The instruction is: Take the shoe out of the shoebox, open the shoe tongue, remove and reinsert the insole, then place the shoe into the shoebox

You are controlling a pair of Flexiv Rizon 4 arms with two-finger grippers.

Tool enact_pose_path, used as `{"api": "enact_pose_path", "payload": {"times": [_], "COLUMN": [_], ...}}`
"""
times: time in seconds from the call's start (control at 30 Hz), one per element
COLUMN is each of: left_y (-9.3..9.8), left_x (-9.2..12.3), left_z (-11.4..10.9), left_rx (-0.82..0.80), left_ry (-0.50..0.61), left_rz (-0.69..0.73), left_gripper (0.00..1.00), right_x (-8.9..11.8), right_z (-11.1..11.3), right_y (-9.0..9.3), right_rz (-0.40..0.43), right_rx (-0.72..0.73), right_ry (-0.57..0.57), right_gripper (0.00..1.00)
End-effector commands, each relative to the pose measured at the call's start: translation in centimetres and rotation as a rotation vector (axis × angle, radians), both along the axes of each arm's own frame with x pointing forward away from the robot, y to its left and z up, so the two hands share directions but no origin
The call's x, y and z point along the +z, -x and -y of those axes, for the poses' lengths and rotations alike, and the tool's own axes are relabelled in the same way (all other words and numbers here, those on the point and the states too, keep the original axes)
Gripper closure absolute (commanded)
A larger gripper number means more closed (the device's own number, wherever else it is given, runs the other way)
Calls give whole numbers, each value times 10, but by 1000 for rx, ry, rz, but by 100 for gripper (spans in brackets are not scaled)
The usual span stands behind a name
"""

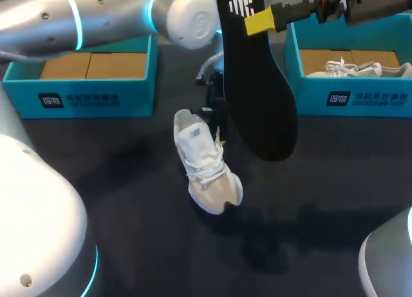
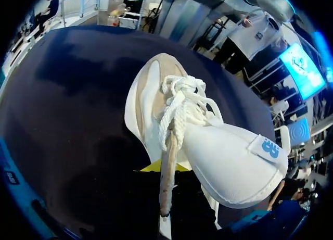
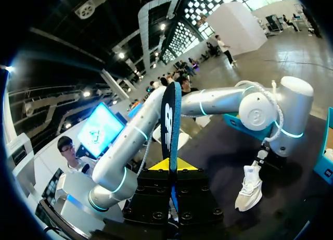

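Three steps look done, two left. The shoe [image 1: 205,165] is out of its box and lies sole-down near the middle of the table [image 1: 129,200], toe twd the near edge, heel twd the far edge. Its tongue [image 2: 234,162] lies toward the heel, so the opening is partly covered. The insole [image 1: 257,84] is out: the right gripper [image 1: 257,21] is clamped on one end of it and holds it in the air above the table, just beside the shoe, w/ the rest hanging down. The left gripper [image 2: 161,168] sits at the shoe's heel end and grips part of the shoe.

Left to do, by judgement: slide the insole back in, then box the shoe. The left shoebox [image 1: 80,97], at the far-left edge, shows only its cardboard floor, so it's prob. the target. The right shoebox [image 1: 351,94], far-right, has a second shoe [image 1: 360,69] in it.
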State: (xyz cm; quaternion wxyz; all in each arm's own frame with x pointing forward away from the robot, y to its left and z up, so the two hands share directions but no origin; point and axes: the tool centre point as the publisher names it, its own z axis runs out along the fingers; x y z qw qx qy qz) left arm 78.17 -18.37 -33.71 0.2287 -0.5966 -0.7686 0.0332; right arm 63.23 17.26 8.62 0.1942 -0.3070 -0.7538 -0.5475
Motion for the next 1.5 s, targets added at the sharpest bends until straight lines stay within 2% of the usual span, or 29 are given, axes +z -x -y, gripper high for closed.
{"api": "enact_pose_path", "payload": {"times": [0.03,0.27,0.67,1.03,1.2,1.5], "left_y": [-2,-3,-6,-8,-6,-2], "left_x": [2,0,-13,-23,-25,-37], "left_z": [9,14,24,31,36,41], "left_rx": [-555,-604,-573,-468,-406,-369], "left_ry": [-333,-352,-382,-384,-348,-358], "left_rz": [19,44,47,73,85,73], "left_gripper": [100,100,100,100,100,100], "right_x": [0,0,0,0,0,0], "right_z": [-2,-2,-2,-2,-2,-2], "right_y": [-1,-1,-1,-1,-1,-1], "right_rz": [-2,-2,-2,-2,-2,-2], "right_rx": [0,0,0,0,0,0], "right_ry": [1,1,1,1,1,1], "right_gripper": [100,100,100,100,100,100]}}
